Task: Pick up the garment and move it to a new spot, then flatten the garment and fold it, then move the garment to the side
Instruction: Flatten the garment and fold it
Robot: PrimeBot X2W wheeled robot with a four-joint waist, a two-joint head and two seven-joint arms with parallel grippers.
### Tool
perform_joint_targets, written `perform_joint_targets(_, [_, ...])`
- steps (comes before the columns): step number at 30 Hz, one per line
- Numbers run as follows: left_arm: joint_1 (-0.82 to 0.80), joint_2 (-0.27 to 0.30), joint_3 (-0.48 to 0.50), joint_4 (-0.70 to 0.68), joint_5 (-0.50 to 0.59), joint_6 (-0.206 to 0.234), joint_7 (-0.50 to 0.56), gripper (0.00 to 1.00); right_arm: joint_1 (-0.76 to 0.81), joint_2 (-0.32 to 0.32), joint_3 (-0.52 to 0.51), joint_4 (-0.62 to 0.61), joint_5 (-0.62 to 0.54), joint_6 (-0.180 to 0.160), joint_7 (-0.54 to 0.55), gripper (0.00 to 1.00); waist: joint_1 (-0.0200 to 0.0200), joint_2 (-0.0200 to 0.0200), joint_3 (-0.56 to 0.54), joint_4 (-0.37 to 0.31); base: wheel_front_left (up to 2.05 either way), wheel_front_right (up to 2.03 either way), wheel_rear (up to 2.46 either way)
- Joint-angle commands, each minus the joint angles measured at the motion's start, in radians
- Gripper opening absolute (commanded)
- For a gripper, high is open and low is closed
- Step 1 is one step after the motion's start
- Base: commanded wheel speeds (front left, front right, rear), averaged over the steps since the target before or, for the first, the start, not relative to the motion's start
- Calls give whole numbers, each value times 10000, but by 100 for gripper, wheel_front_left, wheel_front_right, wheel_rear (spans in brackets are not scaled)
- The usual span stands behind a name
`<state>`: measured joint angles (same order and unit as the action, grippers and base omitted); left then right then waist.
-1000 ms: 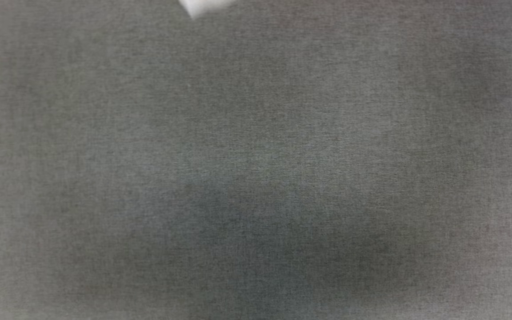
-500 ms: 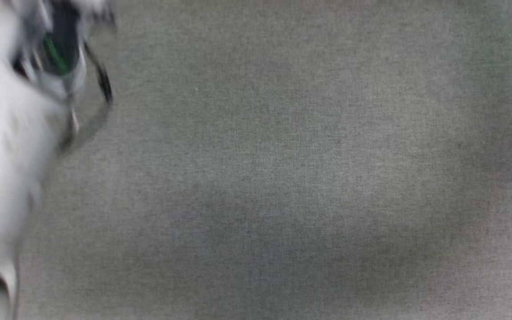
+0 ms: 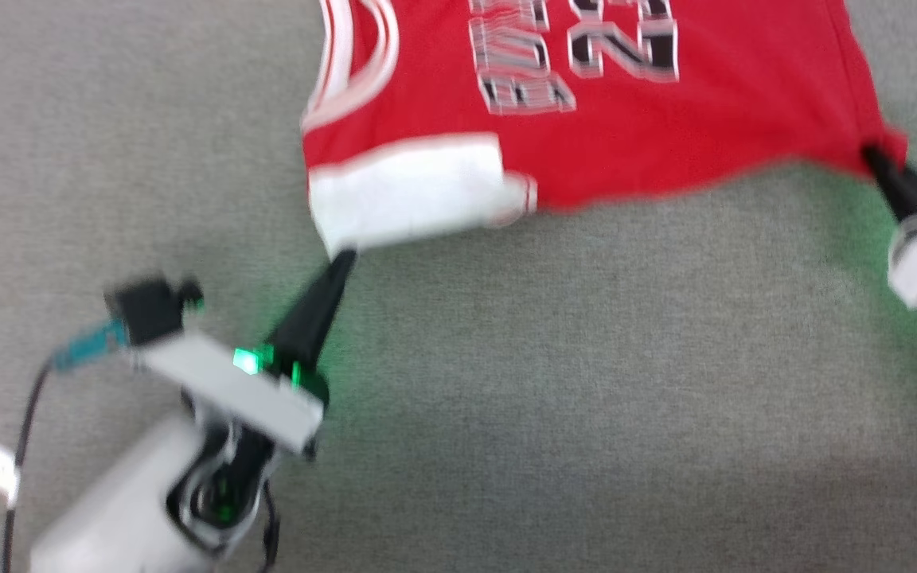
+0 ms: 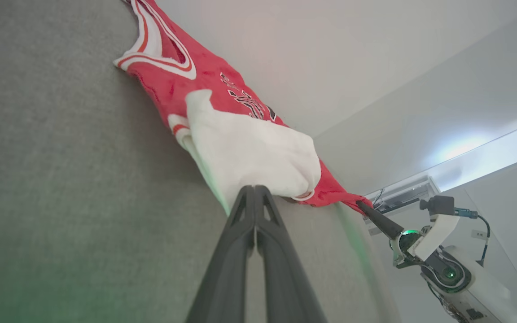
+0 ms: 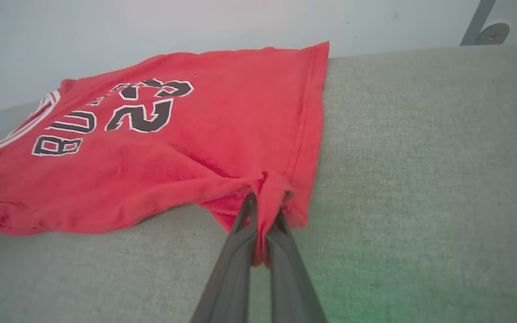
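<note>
Grey woven fabric covers the broad surface (image 3: 506,398) below a pale wall (image 5: 240,22). On it lies the garment (image 3: 626,135), a red jersey, stretched lengthwise from one arm to the other, just beyond their tips. The left claw (image 3: 343,261) is closed, pinching the corner of the white panel (image 3: 411,187). The right claw (image 3: 872,155) is closed on a bunched red hem corner (image 5: 276,188). Any flattening pull would likely run along that left-to-right axis, each arm nearest its own end.

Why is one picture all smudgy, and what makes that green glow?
Head view: smudged by motion blur, smearing the bright red fabric garment and the left pincer, whose green lamp tints the grey woven surface. Left wrist view: sharp, faint green lower left. Right wrist view: sharp, green glow beside the right pincer.
</note>
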<state>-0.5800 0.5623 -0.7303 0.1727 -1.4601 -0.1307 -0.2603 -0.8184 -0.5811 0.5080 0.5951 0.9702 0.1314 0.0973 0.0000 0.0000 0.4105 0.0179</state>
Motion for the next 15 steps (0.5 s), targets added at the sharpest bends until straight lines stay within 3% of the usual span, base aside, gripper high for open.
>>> perform_joint_targets(1, [555,79,60,-312,161,9,-41,0,673,-228,-184,-396,178,-15,138,0,0,0,-429,228,0,0,0])
perform_joint_targets(7, [2510,502,579,-1509,687,9,-28,0,3159,-803,-941,-2279,404,-15,783,0,0,0,-892,346,0,0,0])
perform_joint_targets(15, [4745,872,1482,-2632,1110,9,-30,0,5760,-541,-2309,-4312,27,-15,1687,0,0,0,-1271,112,0,0,0])
